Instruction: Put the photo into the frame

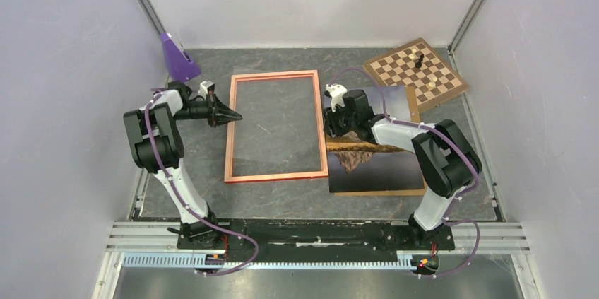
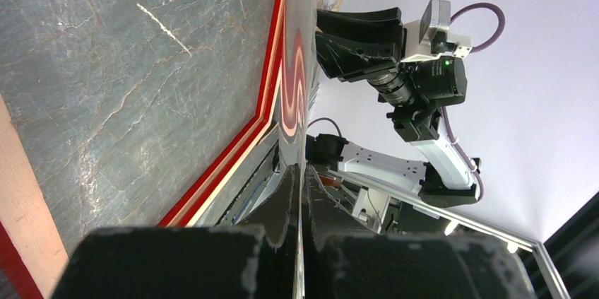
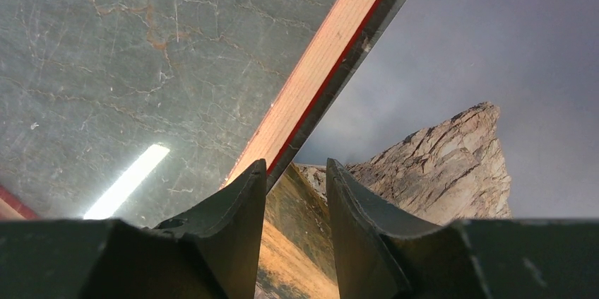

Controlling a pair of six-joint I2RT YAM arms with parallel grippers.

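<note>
Table [image 1: 282,203] carries everything but the clear sheet in the left gripper.

**Frame:** The frame [image 1: 272,75] lies flat mid-table with a clear sheet held over its opening, and the photo is not in it yet.

**Photo:** The photo [image 1: 381,175] lies face up just right of the frame. Its left edge is at the frame's right rail, and it is partly hidden under the right arm.

**Risks:**
- The frame may skate left if the photo is pushed against the rail. Nothing is there to brace it.
- The photo may ride up over the rail and not drop inside. The frame looks only slightly bigger, so any skew could jam a corner.
- The thin print may buckle or crease if it is dragged by one edge.

**Axes:** The frame's long axis runs near to far. The photo's long axis is parallel to it, with the golden band across its short way. No rotation looks needed, just a sideways shift left.

**Jaws:**
- Left jaws are clenched, tips above the frame's left rail. They pinch the clear sheet.
- Right gripper [image 1: 330,128] has its jaws part-way apart. The tips are over the photo's left edge beside the rail, and nothing visible sits between them.
</note>
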